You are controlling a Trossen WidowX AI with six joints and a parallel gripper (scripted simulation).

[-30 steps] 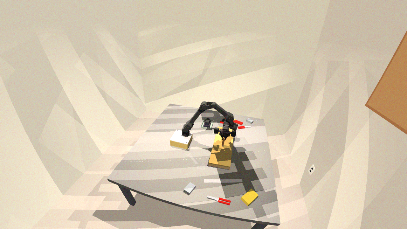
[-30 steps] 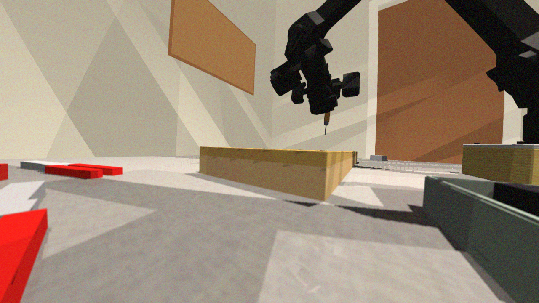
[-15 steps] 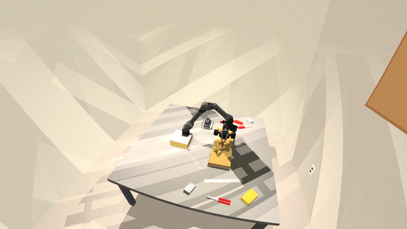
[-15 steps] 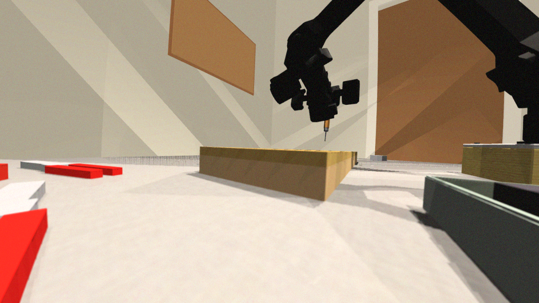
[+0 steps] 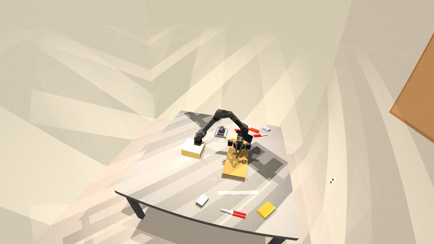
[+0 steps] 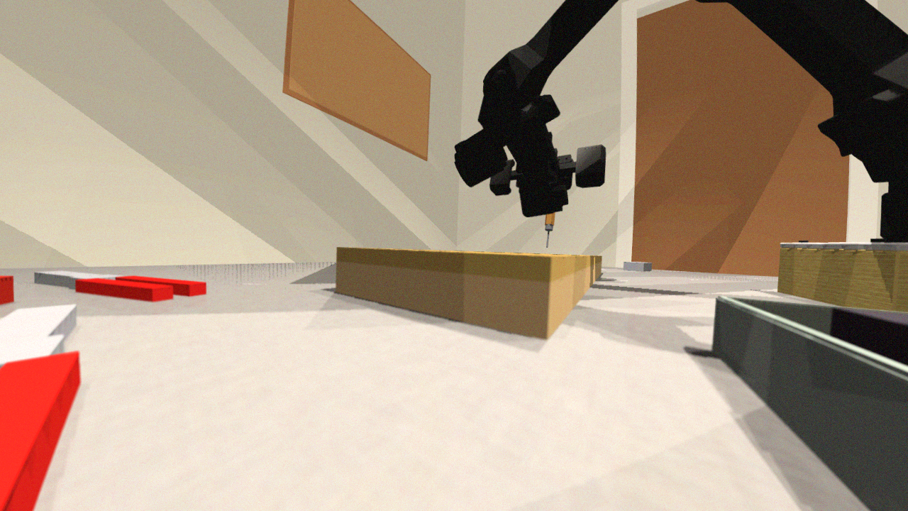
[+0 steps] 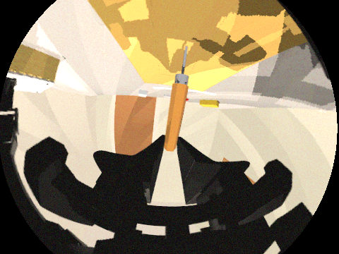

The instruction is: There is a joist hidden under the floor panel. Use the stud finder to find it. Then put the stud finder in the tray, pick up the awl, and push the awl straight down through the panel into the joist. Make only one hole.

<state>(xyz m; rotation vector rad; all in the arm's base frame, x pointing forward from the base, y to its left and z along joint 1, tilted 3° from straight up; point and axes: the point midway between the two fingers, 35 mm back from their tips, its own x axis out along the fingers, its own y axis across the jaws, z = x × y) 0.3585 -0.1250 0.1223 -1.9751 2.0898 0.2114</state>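
Observation:
My gripper [image 5: 238,151] [image 7: 171,138] is shut on the orange handle of the awl [image 6: 550,219] [image 7: 176,111]. The awl points down, close to upright in the exterior view, with its metal tip a little above the panel's top. The wooden floor panel [image 5: 235,170] [image 6: 438,282] [image 7: 198,21] lies under the gripper, mottled by shadows. I see no hole in it; the joist is hidden. The dark stud finder [image 5: 221,130] sits in the small tray [image 5: 220,136] [image 6: 793,381], left of the panel's far end in the top view.
Red-handled tools [image 5: 239,214] [image 6: 123,289], a yellow block [image 5: 266,209] [image 7: 209,103], a grey block [image 5: 202,200] and a white strip [image 5: 237,192] lie on the table. More red tools and a grey block [image 5: 266,128] lie beyond the panel. The arm's base block [image 5: 191,152] stands to the left.

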